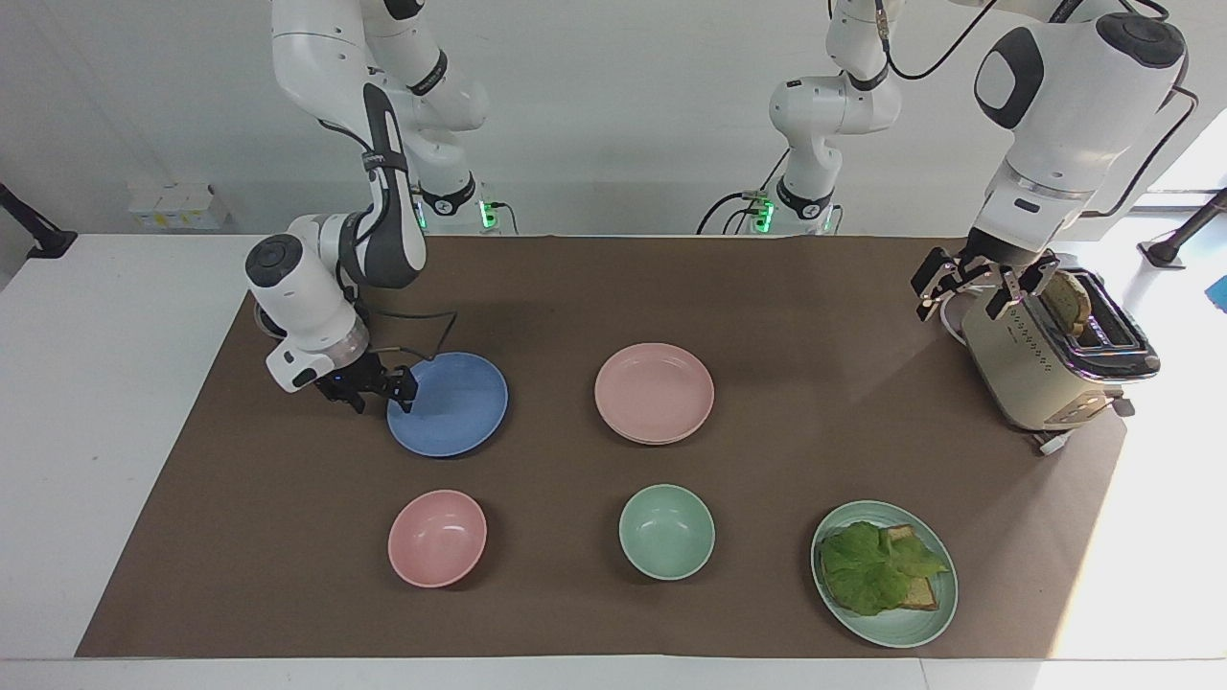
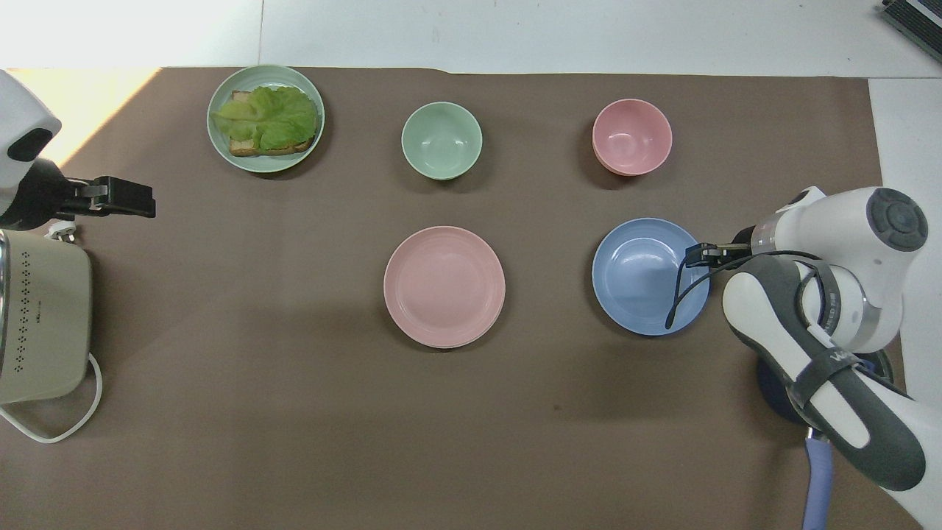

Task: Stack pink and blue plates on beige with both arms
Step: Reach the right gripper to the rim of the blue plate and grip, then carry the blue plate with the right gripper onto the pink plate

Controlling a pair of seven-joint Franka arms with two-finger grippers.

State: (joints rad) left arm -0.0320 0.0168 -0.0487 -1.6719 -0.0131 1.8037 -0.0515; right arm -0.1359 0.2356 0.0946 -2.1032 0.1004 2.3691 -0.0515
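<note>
I have the right end effector point(image 1: 376, 388) at the rim of the blue plate point(image 1: 451, 402), fingers apart, not yet clamped. The pink plate point(image 1: 655, 393) lies beside it, directly on the brown mat. The left end effector point(image 1: 973, 283) waits open by the toaster point(image 1: 1045, 359). Risk: a shallow rim bite lets the plate slip or tilt.

left pincer point(image 1: 970, 287): raised, waiting, open | right pincer point(image 1: 376, 389): lowered, pointing down
</note>
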